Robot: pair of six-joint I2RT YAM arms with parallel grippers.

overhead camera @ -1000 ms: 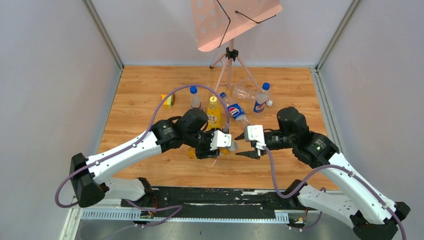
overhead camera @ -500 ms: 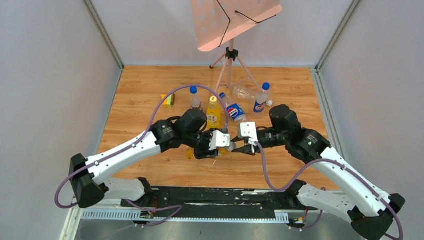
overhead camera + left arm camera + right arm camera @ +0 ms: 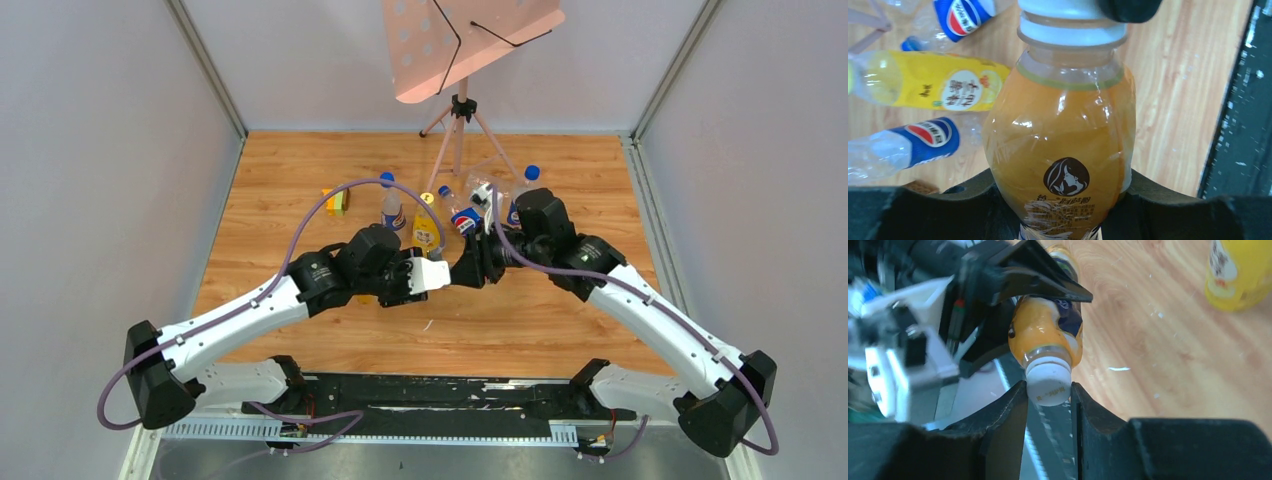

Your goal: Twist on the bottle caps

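You are looking down on a wooden table (image 3: 300, 170) that fills the middle of the overhead view, with a pink music stand (image 3: 465, 40) on a tripod at the top centre. Your left arm (image 3: 250, 310) reaches in from the lower left and your right arm (image 3: 640, 300) from the lower right; the two meet just below the centre of the frame.

Your left gripper (image 3: 430, 277) is clamped round the lower body of the amber bottle (image 3: 1063, 140), which fills the centre of the left wrist view, neck toward the top edge (its label shows a dark round emblem). Your right gripper (image 3: 1048, 395) is closed narrow on the white cap (image 3: 1048, 382), one finger on each side; the cap sits on the bottle's neck at the centre of the right wrist view.

Behind the grippers, toward the top of the overhead view, a yellow bottle (image 3: 427, 228) stands upright. In the left wrist view it shows at the left edge, with two blue-label bottles (image 3: 923, 142) near it, one above and one below.
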